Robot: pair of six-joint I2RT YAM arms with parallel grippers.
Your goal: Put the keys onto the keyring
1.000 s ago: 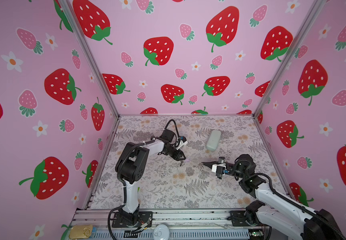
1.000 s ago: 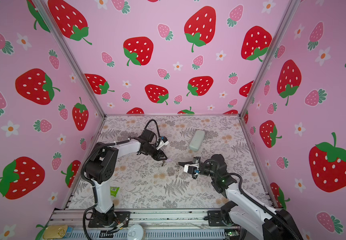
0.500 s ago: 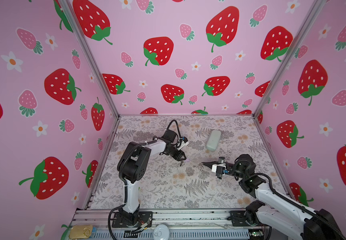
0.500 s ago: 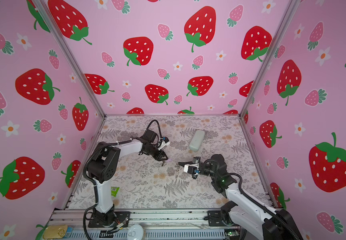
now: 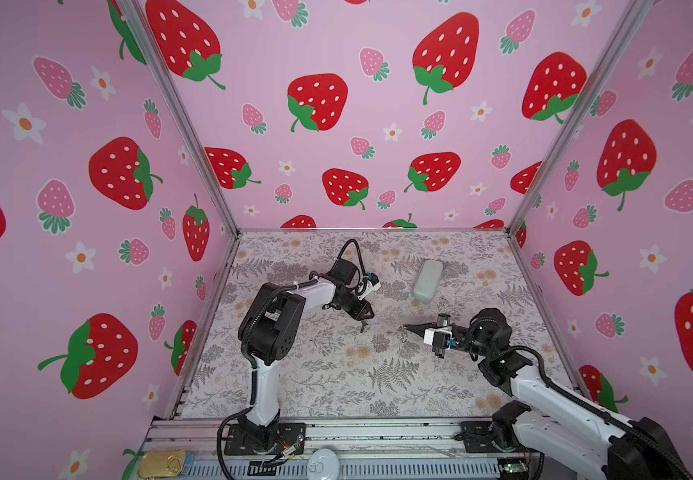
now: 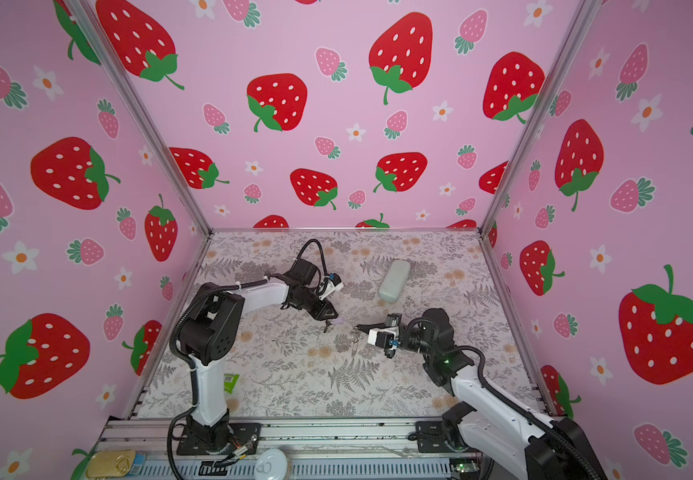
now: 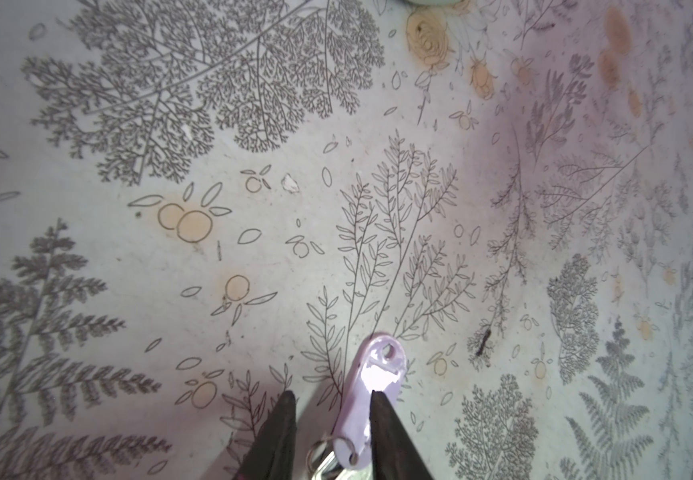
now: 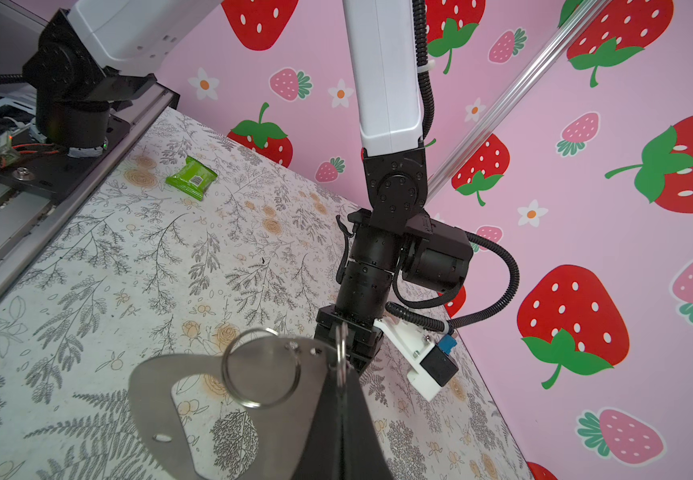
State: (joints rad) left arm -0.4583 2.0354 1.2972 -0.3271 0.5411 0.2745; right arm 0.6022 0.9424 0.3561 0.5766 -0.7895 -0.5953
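Top views first. In both top views the left pincer (image 5: 364, 318) is just left of the middle of the frame, low over the counter (image 5: 336, 386). The keys (image 5: 374, 321) are at its tip. The right pincer (image 5: 409, 328) is just right of the middle, near but apart, and holds the keyring (image 5: 402, 337) up in the air.

Left wrist view: the two fingers (image 7: 386, 432) stand a little apart, with the lilac tag of the keys between them. One finger touches the tag. I cannot tell if it is squeezed.

Right wrist view: the right pincer is shut tight on one edge of the flat silvery keyring, above the counter.

What could go wrong? A loose pinch might let the keys drop or swing. The tag's hole is tiny and the wire ring is thin, so they may miss each other. The keyring could also twist, because only its edge is held.

A green packet (image 8: 192, 178) has a barcode, but its words are too small to read.
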